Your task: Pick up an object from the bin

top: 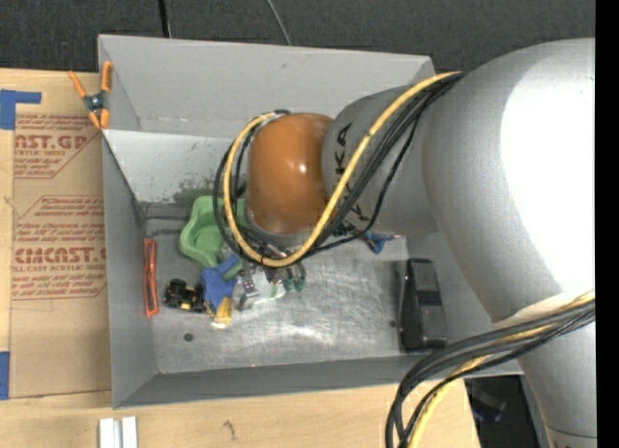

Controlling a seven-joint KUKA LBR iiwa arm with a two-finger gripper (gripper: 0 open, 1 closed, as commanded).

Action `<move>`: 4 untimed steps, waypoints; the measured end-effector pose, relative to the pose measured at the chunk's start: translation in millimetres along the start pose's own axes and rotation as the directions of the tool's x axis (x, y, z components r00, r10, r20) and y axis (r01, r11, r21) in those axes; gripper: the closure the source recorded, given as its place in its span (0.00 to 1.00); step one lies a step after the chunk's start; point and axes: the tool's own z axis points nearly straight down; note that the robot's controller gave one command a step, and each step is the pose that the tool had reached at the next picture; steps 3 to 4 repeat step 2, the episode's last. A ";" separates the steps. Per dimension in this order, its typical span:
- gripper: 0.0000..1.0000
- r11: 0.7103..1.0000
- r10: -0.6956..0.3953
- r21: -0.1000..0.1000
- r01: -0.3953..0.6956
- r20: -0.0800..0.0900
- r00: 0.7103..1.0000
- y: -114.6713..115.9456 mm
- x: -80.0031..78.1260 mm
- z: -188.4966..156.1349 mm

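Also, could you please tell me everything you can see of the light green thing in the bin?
The light green thing looks like smooth moulded plastic, with a hollow, cup-like dip facing up. It lies on the floor of the bin, left of centre and close to the back wall. Its right side is hidden behind the arm's orange cover and cables. A blue thing lies just beside its near edge; whether the two touch cannot be told.
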 end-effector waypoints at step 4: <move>1.00 1.000 -0.001 -0.004 0.001 -0.009 1.000 1.6 2.9 -39.5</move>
